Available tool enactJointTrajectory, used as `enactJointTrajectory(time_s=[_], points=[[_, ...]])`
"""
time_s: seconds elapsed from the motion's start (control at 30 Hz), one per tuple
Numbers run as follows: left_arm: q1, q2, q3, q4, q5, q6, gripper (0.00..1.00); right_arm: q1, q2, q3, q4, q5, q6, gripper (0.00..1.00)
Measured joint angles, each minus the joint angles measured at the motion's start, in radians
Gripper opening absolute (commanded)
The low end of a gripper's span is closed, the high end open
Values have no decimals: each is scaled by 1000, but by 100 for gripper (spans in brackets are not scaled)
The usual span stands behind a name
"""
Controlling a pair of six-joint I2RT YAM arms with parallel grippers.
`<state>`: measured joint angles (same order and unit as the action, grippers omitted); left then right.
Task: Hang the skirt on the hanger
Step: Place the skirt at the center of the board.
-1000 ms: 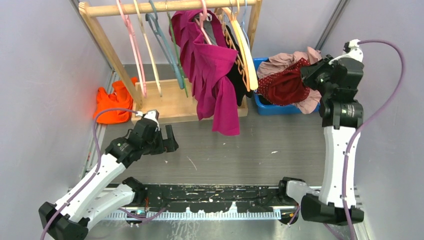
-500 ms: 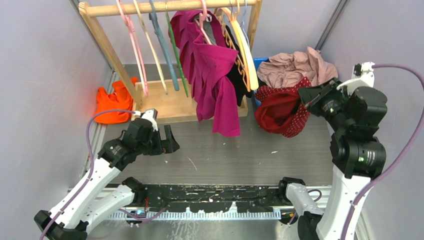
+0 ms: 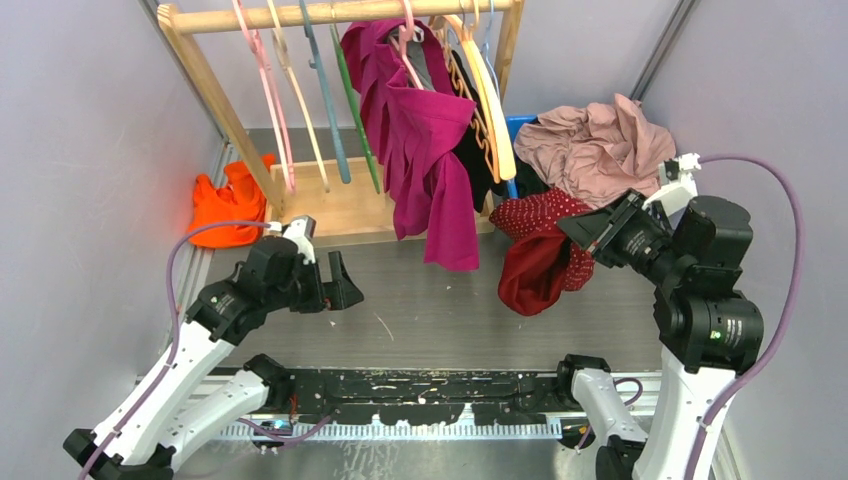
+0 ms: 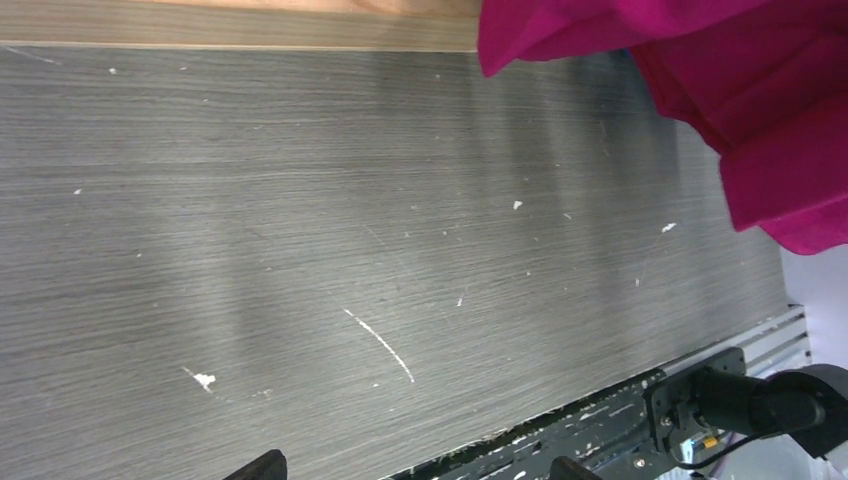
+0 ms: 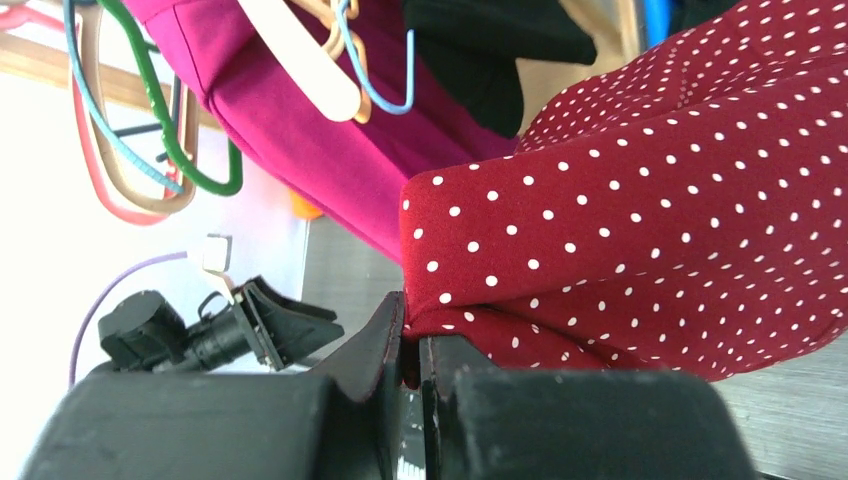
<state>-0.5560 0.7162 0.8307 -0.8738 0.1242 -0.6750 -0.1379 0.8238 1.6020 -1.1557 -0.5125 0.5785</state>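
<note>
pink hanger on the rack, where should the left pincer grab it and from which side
Probably its lower end: the pink hanger hangs edge-on from the rail, thin bars sloping down toward the near side. Bring the open left pincer up from the front, jaws straddling a bar; the rack post crowds its left.

The skirt is soft matt cloth, dotted white. The counter shows grey wood grain with a dull sheen, scuffed and flecked. The rack is pale bare wood.

The right gripper pinches the dotted red skirt by its edge. A magenta garment hangs behind it.
</note>
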Motion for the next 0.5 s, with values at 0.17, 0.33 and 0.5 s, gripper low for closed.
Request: enactJointTrajectory(time_s=[0.17,0.33,0.5], points=[[-26,9,29,0,47,-7,95,40,39,-2,-16,-51,0,2],[-116,3,37,5,66,-51,95,87,57,-38,-29,-76,-4,2],[-301,-10,14,80,47,-121,95,140,58,-126,-28,-83,-5,1]])
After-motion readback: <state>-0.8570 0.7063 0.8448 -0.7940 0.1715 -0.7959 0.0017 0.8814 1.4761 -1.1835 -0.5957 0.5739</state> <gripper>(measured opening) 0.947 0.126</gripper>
